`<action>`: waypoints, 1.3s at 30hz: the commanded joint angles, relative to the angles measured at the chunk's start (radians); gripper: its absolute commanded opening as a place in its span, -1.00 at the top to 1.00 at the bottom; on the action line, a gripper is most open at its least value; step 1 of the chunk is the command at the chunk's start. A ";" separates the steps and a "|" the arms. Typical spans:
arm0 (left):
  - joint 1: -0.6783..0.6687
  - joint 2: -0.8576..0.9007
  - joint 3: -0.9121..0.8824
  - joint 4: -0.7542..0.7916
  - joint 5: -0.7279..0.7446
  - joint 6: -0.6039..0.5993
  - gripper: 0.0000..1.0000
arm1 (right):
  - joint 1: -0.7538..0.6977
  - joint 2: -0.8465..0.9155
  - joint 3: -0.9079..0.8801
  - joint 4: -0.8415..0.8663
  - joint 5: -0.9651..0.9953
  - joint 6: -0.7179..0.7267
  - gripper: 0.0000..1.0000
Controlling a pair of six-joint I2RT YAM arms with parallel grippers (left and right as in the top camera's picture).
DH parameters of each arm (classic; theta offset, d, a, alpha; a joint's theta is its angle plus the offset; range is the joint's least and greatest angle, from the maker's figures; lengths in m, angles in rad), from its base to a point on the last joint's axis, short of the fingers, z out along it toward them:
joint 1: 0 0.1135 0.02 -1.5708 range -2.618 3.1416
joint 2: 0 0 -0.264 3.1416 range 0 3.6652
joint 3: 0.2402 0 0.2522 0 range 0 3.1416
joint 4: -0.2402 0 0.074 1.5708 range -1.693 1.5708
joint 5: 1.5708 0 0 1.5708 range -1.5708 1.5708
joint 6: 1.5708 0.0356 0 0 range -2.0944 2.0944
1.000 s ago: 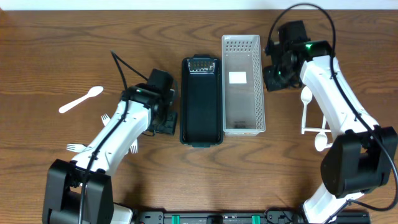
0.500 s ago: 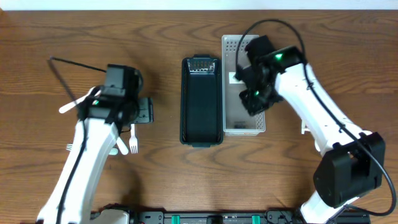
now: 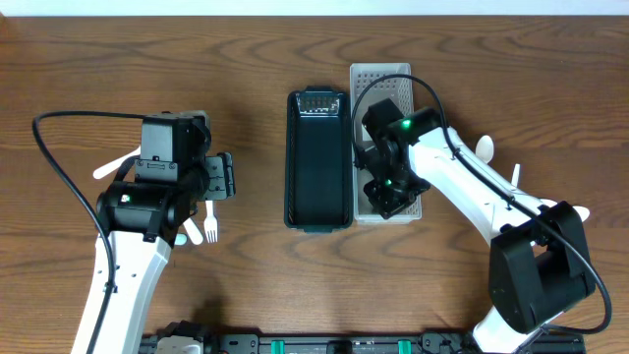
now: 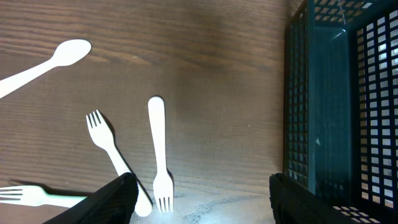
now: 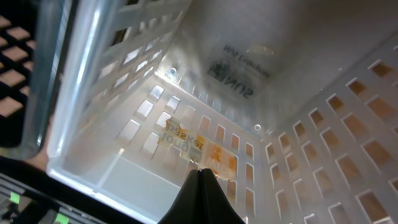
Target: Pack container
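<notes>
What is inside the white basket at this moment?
In the white basket: the right gripper, shut, and a sticker. No cutlery shows; the arm hides the near end from overhead.

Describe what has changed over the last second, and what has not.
The right gripper swung left from beside the white basket and dropped into its near end, jaws shut. The left gripper pulled left, away from the dark basket, and now hangs open above the forks. The dark basket stayed put; the white one slid slightly toward the near side.
</notes>
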 commanded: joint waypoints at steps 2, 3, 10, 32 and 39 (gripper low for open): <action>0.006 -0.006 0.021 -0.003 -0.012 -0.004 -0.40 | 0.006 -0.008 -0.006 -0.003 -0.026 0.013 0.98; 0.006 -0.006 0.021 -0.003 -0.012 -0.004 -0.40 | 0.006 -0.008 -0.006 0.000 -0.026 0.013 0.97; 0.006 -0.006 0.021 -0.003 -0.037 0.020 -0.53 | -0.006 -0.008 0.029 0.127 0.040 0.016 0.94; 0.006 -0.006 0.021 0.063 -0.061 0.022 -0.98 | -0.187 -0.044 0.712 -0.073 0.220 0.232 -0.44; 0.006 -0.006 0.021 0.064 -0.061 0.022 -0.98 | -0.286 -0.082 0.712 -0.077 0.222 0.317 -0.81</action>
